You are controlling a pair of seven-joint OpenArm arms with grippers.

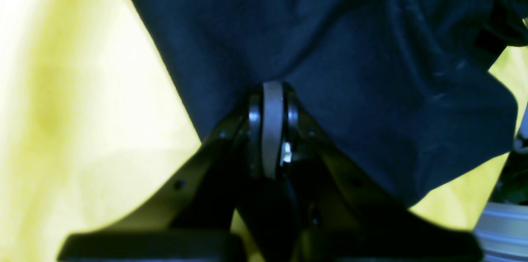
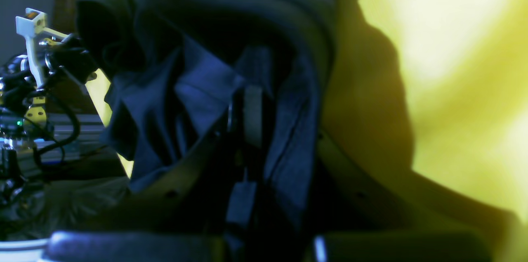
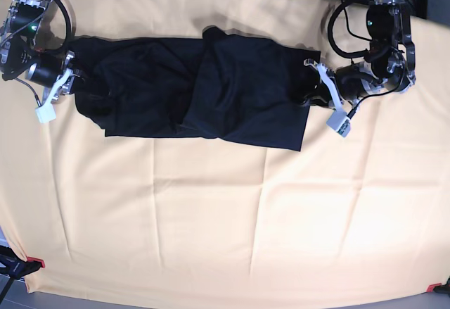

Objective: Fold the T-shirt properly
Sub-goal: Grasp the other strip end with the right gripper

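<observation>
Holding both ends of the shirt

T-shirt (image 3: 204, 94) lies stretched across the far part of the cloth-covered tabletop (image 3: 225, 217). Left fingers (image 1: 272, 88) clenched on its edge; right fingers (image 2: 251, 93) clenched on bunched fabric. Risk: layers already overlap mid-shirt; uneven pulling could skew the fold or slip a hem.

The left arm reaches in from the far right of the base view, its wrist bent inward and its gripper (image 1: 272, 88) low, fingers (image 1: 272, 126) pressed together with black fabric pinched between them. The right arm comes in from the far left, its gripper (image 2: 251, 93) likewise low, fingers (image 2: 252, 115) closed on bunched cloth. Both wrists point toward each other.
</observation>
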